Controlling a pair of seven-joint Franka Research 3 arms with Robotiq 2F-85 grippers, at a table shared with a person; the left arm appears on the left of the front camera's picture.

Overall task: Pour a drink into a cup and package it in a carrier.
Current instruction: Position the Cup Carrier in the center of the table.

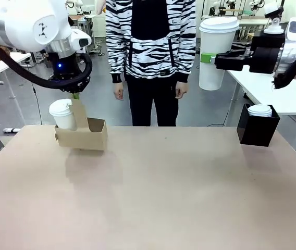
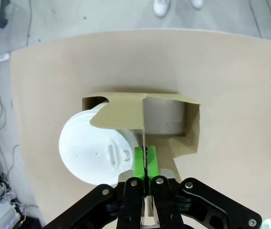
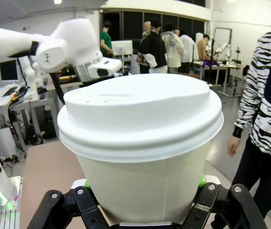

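Observation:
My left gripper [image 1: 75,96] is shut on the upright centre handle of the brown cardboard carrier [image 1: 88,136], which hangs a little above the table's far left with its shadow beneath. A lidded white cup [image 1: 61,113] sits in the carrier's left slot. In the left wrist view the gripper [image 2: 145,164] pinches the handle, with the cup's lid [image 2: 93,151] on one side and an empty slot of the carrier [image 2: 166,117] on the other. My right gripper [image 1: 207,58] holds a second lidded white cup [image 1: 218,52] high at the right; its jaws clasp the cup [image 3: 142,138]. The drink is hidden.
A black box [image 1: 257,131] holding a stack of white lids [image 1: 260,110] stands at the table's far right edge. A person in a striped top [image 1: 150,36] stands beyond the far edge, hands down. A white side table [image 1: 288,96] lies at the right.

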